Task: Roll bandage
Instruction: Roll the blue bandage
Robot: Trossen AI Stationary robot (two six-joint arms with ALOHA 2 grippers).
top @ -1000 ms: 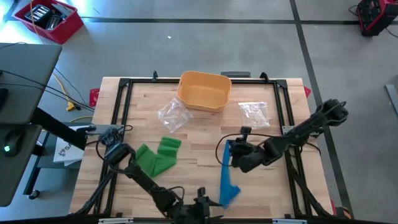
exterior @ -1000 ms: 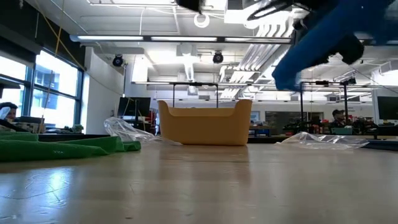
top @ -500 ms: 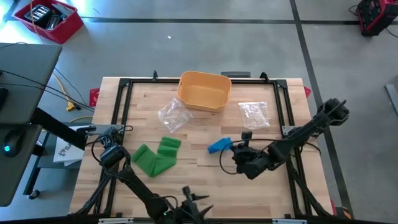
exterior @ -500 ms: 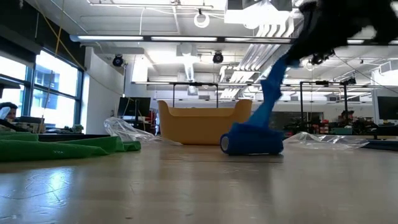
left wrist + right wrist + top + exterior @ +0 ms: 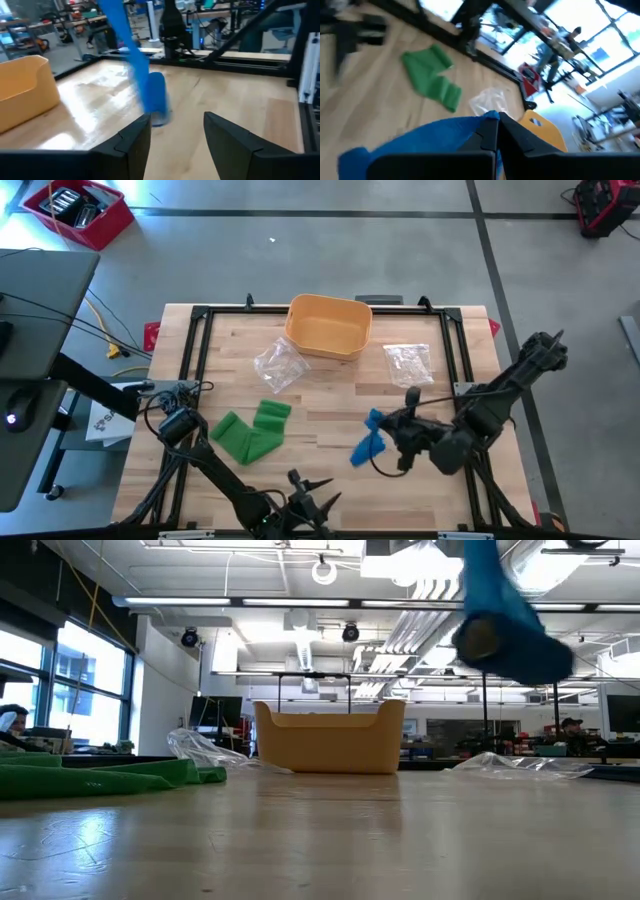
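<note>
Your right gripper [image 5: 392, 430] is clamped on one end of the blue bandage [image 5: 366, 442], which hangs off the table [image 5: 330, 390] at the right of centre, its half-wound roll dangling free below the fingers. The risk, as it looks from here, is that the swinging roll unwinds under its own weight or twists, so that the turns go slack; a pull on the pinched end while the roll is in the air would cause just that, and a thin pinch could also slip. In the right wrist view the fingers [image 5: 490, 135] meet tight over the cloth. Your left gripper [image 5: 308, 498] waits at the table's near edge with its fingers [image 5: 131, 145] spread, holding nothing and pointed toward the roll. The green bandage [image 5: 250, 432] lies untouched to the left.
</note>
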